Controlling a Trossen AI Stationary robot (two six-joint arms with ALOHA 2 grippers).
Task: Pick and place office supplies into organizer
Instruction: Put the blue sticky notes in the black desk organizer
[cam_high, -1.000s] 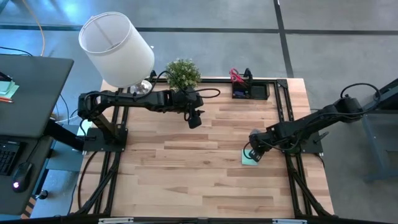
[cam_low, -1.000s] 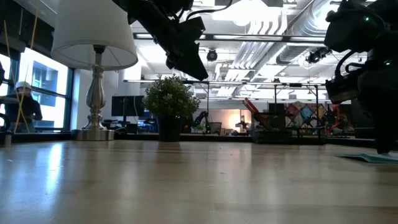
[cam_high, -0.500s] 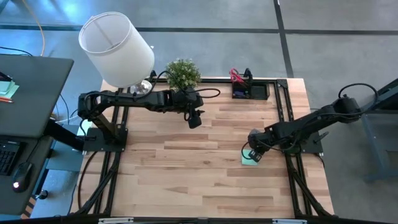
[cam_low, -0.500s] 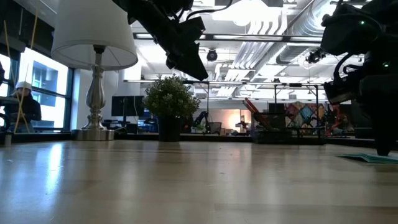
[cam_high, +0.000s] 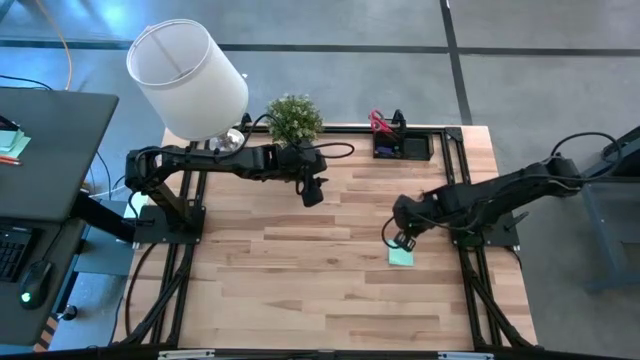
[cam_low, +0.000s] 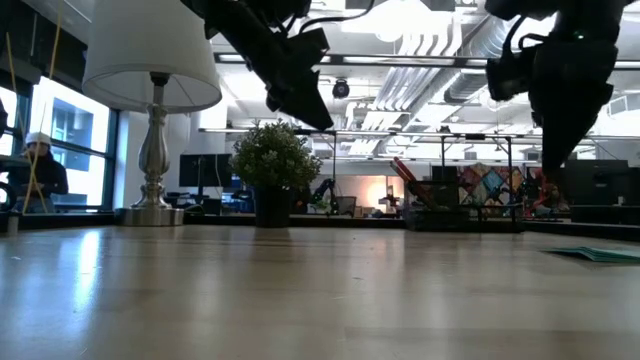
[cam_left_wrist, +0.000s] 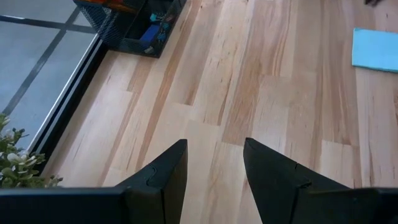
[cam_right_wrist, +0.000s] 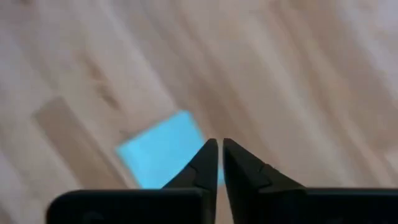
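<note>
Down at roughly 5 o'clock from the right tool (cam_high: 399, 240), which is pinched shut on nothing, the sticky-note pad (cam_high: 401, 257) lies flat on the worktop (cam_high: 290, 270), far from the open left tool (cam_high: 313, 192).

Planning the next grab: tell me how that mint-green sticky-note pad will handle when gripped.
The sticky-note pad lies flat and thin on the table, so it probably offers little edge and may slide when nudged. It looks light and likely flexes. The right gripper, shut and empty, hovers beside it.
</note>
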